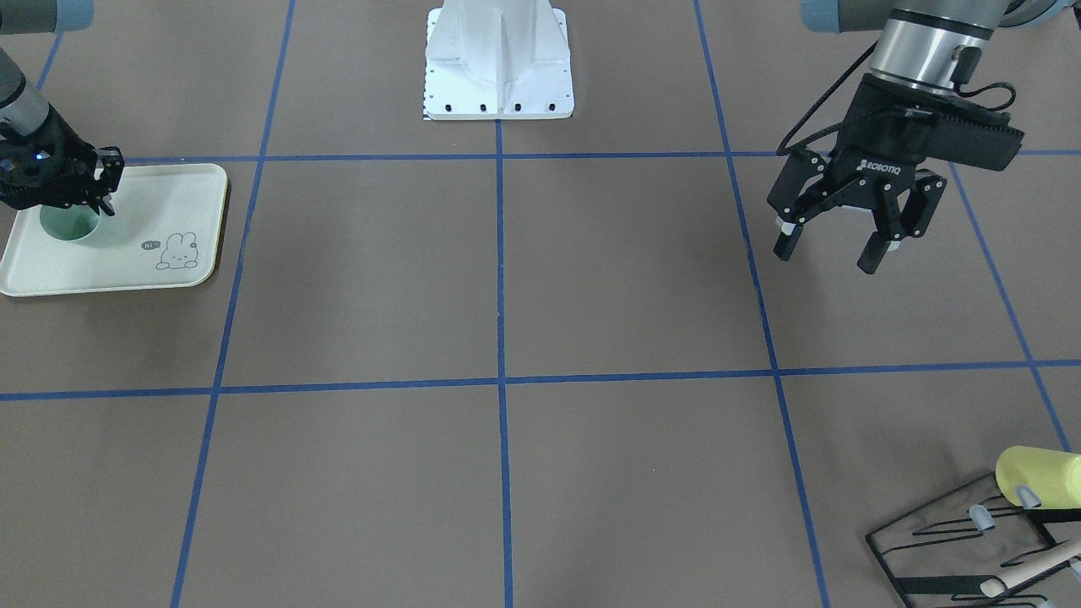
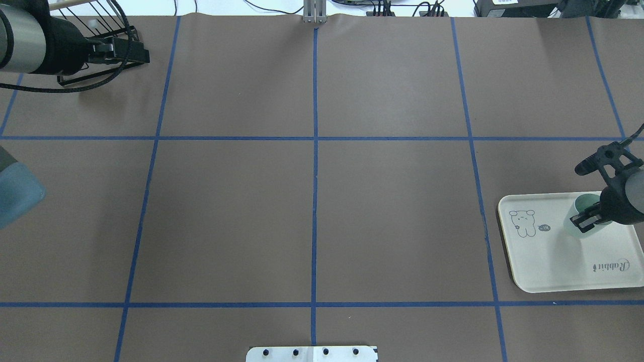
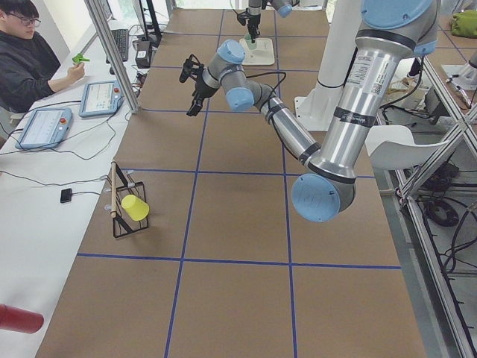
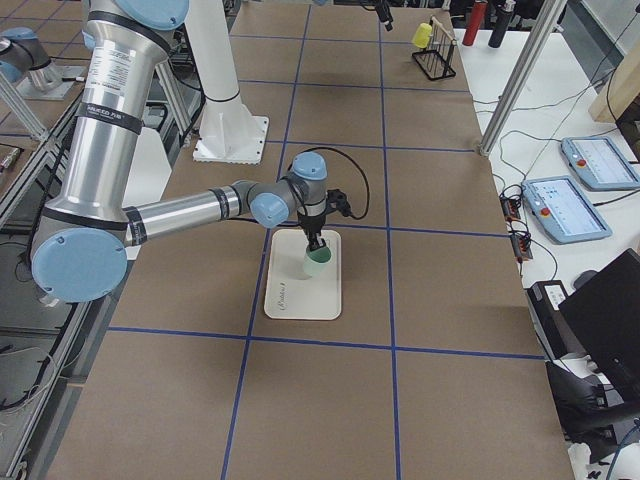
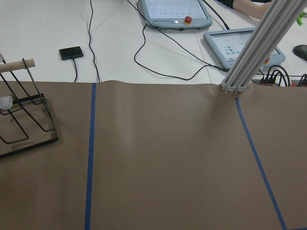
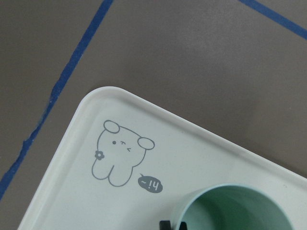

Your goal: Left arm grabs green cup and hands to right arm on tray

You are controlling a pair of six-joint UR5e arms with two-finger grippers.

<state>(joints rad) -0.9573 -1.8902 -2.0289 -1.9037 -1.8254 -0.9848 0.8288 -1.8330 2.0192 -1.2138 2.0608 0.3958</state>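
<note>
Green cup (image 1: 67, 226) stands upright on the tray (image 1: 160, 198), and the right hand (image 1: 103, 190) seems to pinch its rim. The left hand (image 1: 836, 245) hangs spread and empty, well apart. We judge the placing done, with only the release left.

Legible markings: three.
I read "ROBOTIQ" on the left gripper (image 1: 829, 253); on the tray (image 2: 553, 266), "Rabbit" at one edge, "hi~" beside its bunny drawing (image 6: 120, 155).

Your brown table (image 2: 392, 221) is marked into squares with blue tape (image 2: 315, 176). Along one long edge of the table runs your white desk (image 5: 120, 43), with two tablets (image 5: 175, 12), black cables (image 5: 92, 38) and a small black device (image 5: 71, 52). A metal post (image 5: 254, 48) stands at that same table edge.
</note>
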